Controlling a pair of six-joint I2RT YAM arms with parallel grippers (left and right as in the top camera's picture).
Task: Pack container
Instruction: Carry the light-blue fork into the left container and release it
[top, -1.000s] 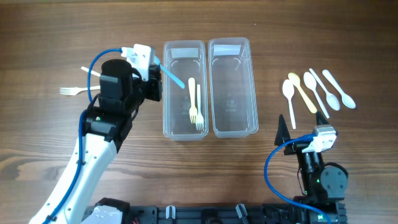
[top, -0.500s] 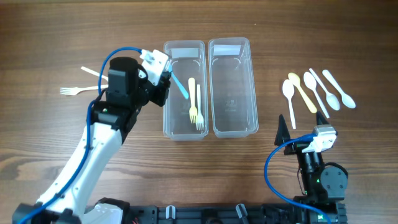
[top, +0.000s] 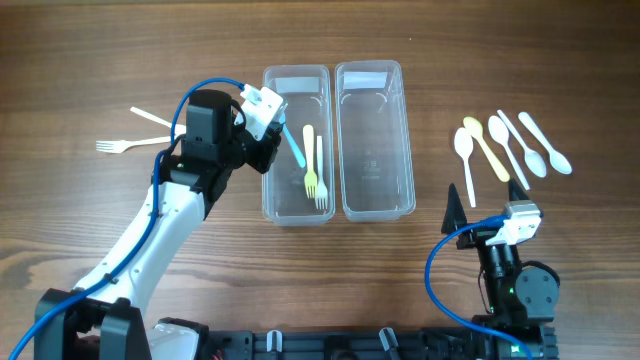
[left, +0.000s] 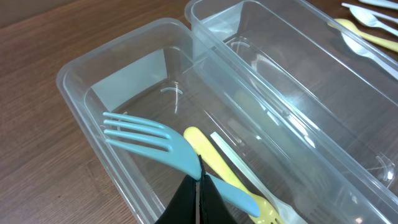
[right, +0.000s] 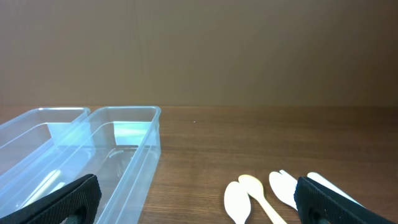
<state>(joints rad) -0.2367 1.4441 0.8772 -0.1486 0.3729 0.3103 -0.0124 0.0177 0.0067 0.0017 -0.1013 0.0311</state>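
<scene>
Blue fork over left container, release pending.

Left hand (left: 198, 198) clamped shut on the blue fork (left: 163, 142) near its neck. Holds it inside the rim of the left container (left: 81, 70), just above the yellow fork (left: 217, 158), tines toward the far end, long axis angled slightly off the container's length. Nearer arm by far; right hand (right: 199, 200) spread wide, empty, held still above the surface near the spoons (top: 505, 145). Compared with one second earlier: further right, fork now over the interior rather than the outer wall.

A blue fork (left: 177, 151) is pinched tight in the left hand (left: 199, 186), tines poked over a clear container (left: 112, 46) where a yellow fork (left: 217, 163) and a white fork (left: 244, 167) are laid.
</scene>
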